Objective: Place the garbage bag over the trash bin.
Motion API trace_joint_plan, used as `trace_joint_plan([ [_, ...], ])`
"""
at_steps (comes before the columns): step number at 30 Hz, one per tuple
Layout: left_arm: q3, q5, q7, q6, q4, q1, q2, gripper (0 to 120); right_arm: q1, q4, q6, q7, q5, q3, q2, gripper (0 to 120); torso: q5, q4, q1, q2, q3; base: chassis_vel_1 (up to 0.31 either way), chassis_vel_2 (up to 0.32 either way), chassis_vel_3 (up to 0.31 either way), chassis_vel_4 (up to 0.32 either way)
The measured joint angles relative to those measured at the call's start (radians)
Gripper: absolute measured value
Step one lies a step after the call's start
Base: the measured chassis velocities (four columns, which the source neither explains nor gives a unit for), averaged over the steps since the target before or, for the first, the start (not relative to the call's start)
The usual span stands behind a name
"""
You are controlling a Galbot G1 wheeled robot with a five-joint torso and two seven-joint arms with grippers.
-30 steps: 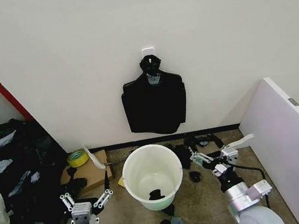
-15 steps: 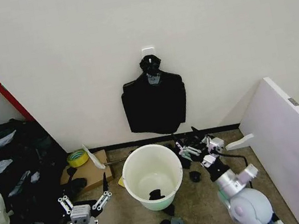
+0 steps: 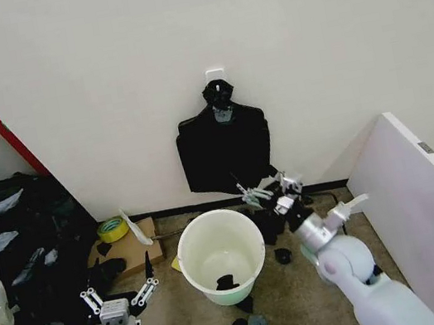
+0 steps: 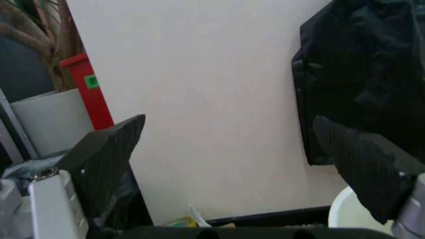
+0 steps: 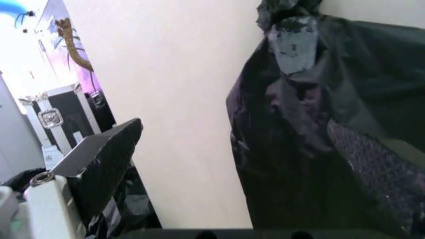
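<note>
Head view: right gripper [image 3: 260, 189] raised at lower edge of black bag bundle [image 3: 225, 148] hanging on wall hook, fingers spread wide, nothing held; contact with bundle unclear. Left gripper [image 3: 116, 296] also raised, left of trash bin [image 3: 222, 256], fingers spread, empty. Bin upright on floor below bundle, small dark scrap inside. Yellow tape roll [image 3: 112, 229] and cardboard [image 3: 129, 254] by wall; dark bag heap [image 3: 14, 249] far left. White panel [image 3: 427, 209] leans at right.

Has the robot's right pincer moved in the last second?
Yes. The right pincer has risen from beside the white trash bin toward the wall, and is now open at the lower edge of the hanging black bag bundle.
</note>
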Motion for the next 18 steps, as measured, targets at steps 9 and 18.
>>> trace_joint_plan([
  [9, -0.008, 0.015, 0.000, -0.003, -0.001, 0.006, -0.021, 100, 0.109, -0.077, -0.027, 0.028, 0.057, -0.048, 0.019, 100, 0.0001, 0.0000, 0.000, 0.000, 0.000, 0.000, 0.000, 0.000, 0.000],
  [18, -0.012, 0.015, 0.001, -0.002, 0.003, -0.002, -0.020, 100, 0.211, -0.137, -0.043, 0.050, 0.085, -0.072, 0.038, 100, 0.0000, 0.0000, 0.000, 0.000, 0.000, 0.000, 0.000, 0.000, 0.000],
])
